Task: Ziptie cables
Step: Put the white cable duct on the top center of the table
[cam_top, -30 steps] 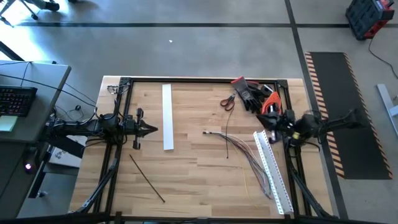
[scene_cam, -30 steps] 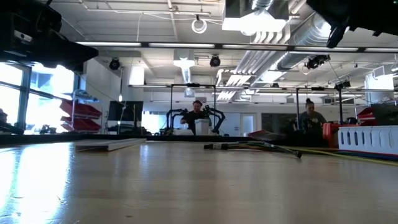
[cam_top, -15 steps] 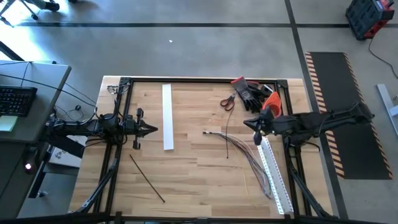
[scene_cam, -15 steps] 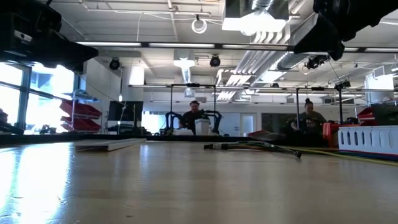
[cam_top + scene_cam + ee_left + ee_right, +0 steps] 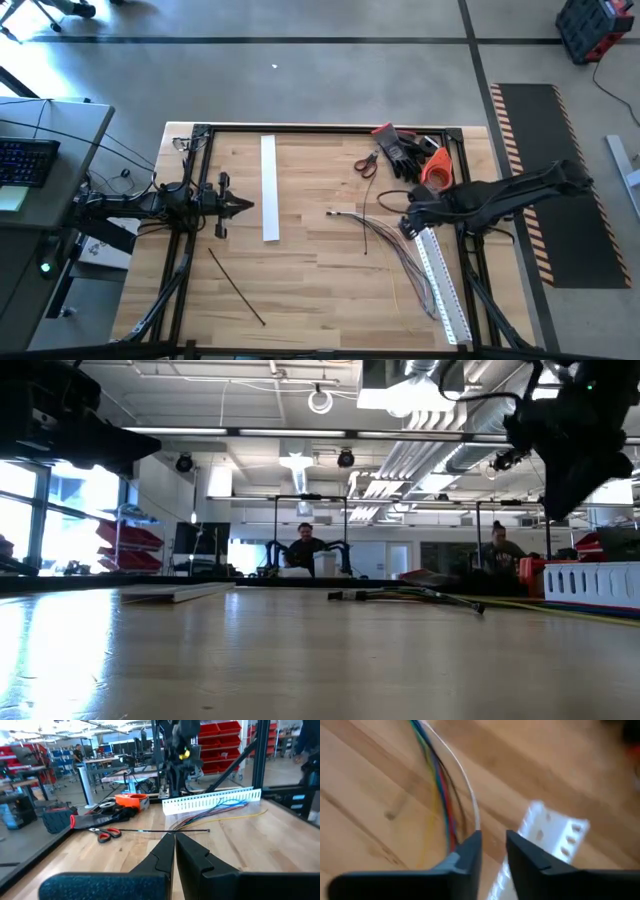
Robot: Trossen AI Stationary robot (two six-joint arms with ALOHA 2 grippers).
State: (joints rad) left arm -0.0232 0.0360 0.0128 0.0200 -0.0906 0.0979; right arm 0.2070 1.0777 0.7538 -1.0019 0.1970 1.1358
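Approach step: right gripper (image 5: 407, 226), jaws narrowly parted and empty, above the cables (image 5: 385, 240) beside the white channel (image 5: 440, 280); left gripper (image 5: 246, 208) shut (waiting); next, descend and grasp bundle.

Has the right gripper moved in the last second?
Yes. In the high view the right gripper has turned downward and lowered by the top end of the white slotted channel.
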